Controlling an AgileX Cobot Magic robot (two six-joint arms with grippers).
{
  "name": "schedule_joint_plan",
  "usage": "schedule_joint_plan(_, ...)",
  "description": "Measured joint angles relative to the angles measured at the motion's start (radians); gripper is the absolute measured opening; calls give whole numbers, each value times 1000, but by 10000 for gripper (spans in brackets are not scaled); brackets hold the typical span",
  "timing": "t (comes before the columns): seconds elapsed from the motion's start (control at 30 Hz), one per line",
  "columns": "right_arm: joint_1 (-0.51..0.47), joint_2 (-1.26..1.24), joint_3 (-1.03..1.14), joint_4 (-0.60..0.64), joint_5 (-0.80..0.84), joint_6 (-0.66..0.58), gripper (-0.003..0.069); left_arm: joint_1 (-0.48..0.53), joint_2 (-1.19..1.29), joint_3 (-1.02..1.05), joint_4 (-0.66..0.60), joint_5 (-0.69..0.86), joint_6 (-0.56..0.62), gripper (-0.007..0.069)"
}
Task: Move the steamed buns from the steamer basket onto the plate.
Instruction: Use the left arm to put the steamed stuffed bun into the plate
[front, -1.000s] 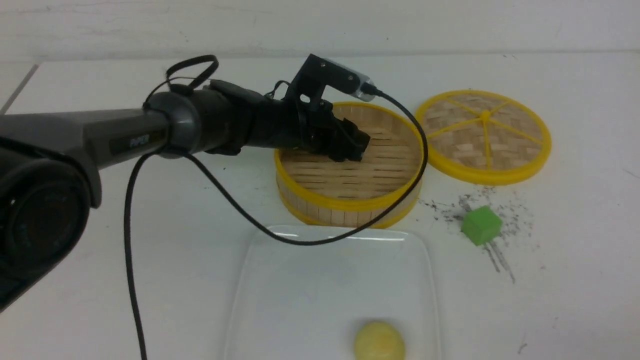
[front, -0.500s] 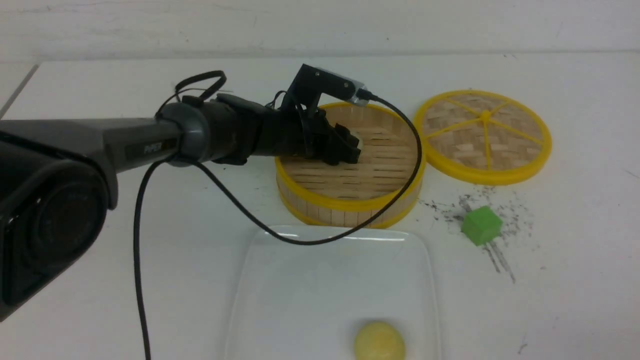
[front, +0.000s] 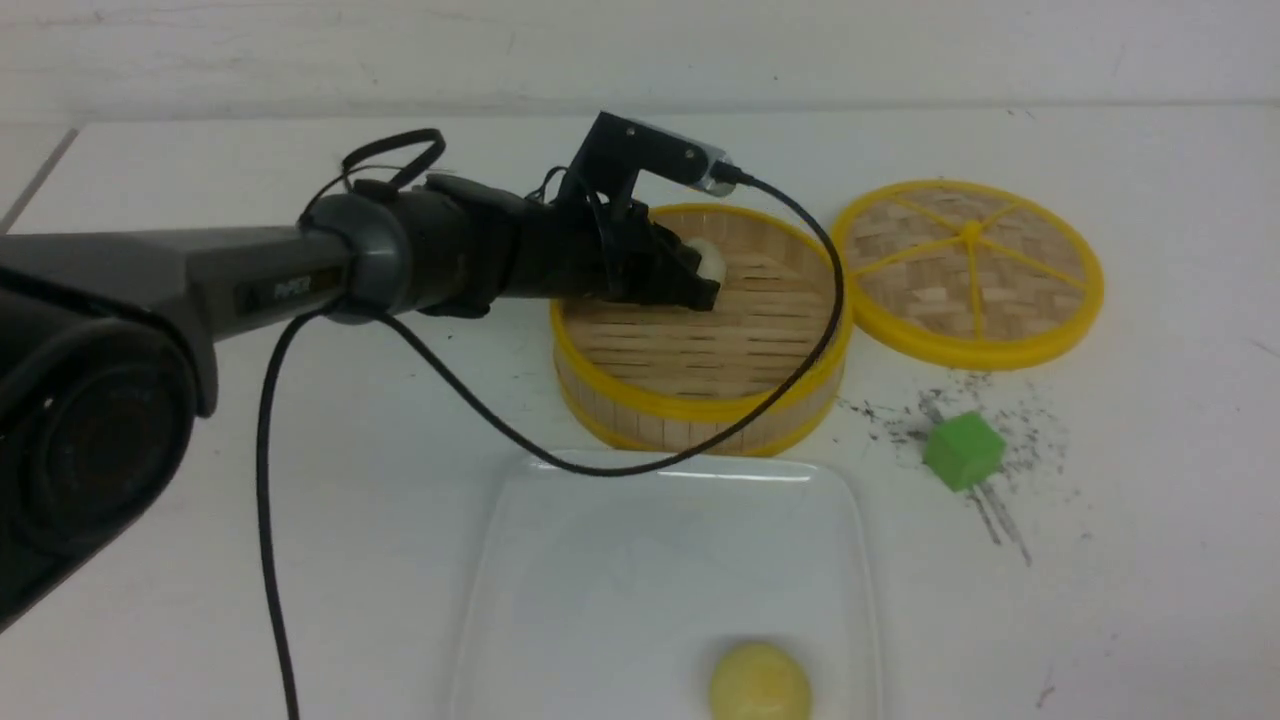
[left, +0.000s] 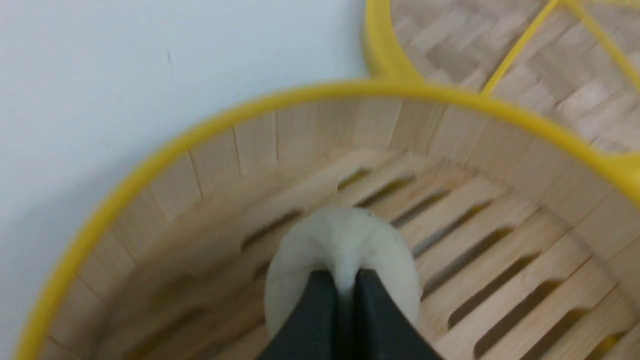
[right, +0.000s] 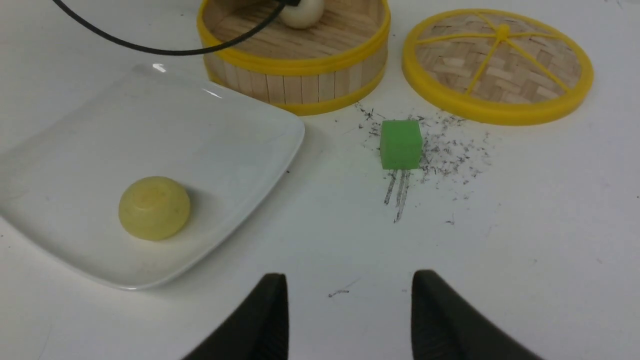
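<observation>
Pale domed bun (left: 345, 237) dimples softly, pinched by left hand (left: 344, 280).

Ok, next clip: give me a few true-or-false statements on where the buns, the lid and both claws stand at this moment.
1. The yellow bun lies on the plate. True.
2. The left claw is shut on the pale bun inside the steamer basket. True.
3. The right claw holds the green cube. False: the right claw is open and empty, and the cube sits on the table, apart from it.
4. The woven lid covers the steamer basket. False: the lid lies flat on the table beside the basket, on the robot's right, and the basket is uncovered.
</observation>
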Motion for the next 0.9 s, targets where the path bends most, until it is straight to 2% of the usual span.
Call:
schedule_joint_plan(0.1, 0, 0, 0, 0, -1, 0, 347, 0, -59, 0, 39, 9, -32, 26)
schedule_joint_plan(0.23, 0, 0, 0, 3, -2, 0, 347, 0, -210, 8, 268, 78, -214, 26)
schedule_joint_plan(0.3, 0, 0, 0, 2, -8, 0, 347, 3, -287, 24, 442, 127, -389, 26)
schedule_joint_plan(0.37, 0, 0, 0, 2, -17, 0, 347, 11, -347, 39, 564, 186, -521, 26)
schedule_joint_plan(0.4, 0, 0, 0, 2, -27, 0, 347, 23, -395, 49, 690, 254, -661, 26)
schedule_joint_plan(0.43, 0, 0, 0, 2, -29, 0, 347, 25, -402, 51, 708, 265, -681, 26)
schedule_joint_plan(0.47, 0, 0, 0, 3, -38, 0, 347, 41, -451, 55, 852, 357, -847, 26)
schedule_joint_plan(0.5, 0, 0, 0, 3, -42, 0, 347, 46, -478, 56, 939, 417, -945, 26)
schedule_joint_plan(0.53, 0, 0, 0, 3, -44, 0, 347, 48, -483, 56, 956, 429, -964, 26)
schedule_joint_plan(0.57, 0, 0, 0, 3, -51, 0, 347, 51, -522, 56, 1079, 529, -1094, 27)
schedule_joint_plan(0.6, 0, 0, 0, 3, -51, 0, 347, 51, -526, 56, 1092, 542, -1108, 27)
schedule_joint_plan(0.63, 0, 0, 0, 3, -55, 0, 347, 51, -550, 56, 1154, 639, -1188, 27)
schedule_joint_plan(0.73, 0, 0, 0, 3, -63, 0, 347, 51, -587, 65, 1172, 825, -1261, 27)
schedule_joint_plan(0.83, 0, 0, 0, 3, -68, 0, 347, 51, -617, 101, 1102, 926, -1266, 27)
schedule_joint_plan(0.9, 0, 0, 0, 10, -75, 0, 347, 27, -660, 178, 1007, 967, -1248, 27)
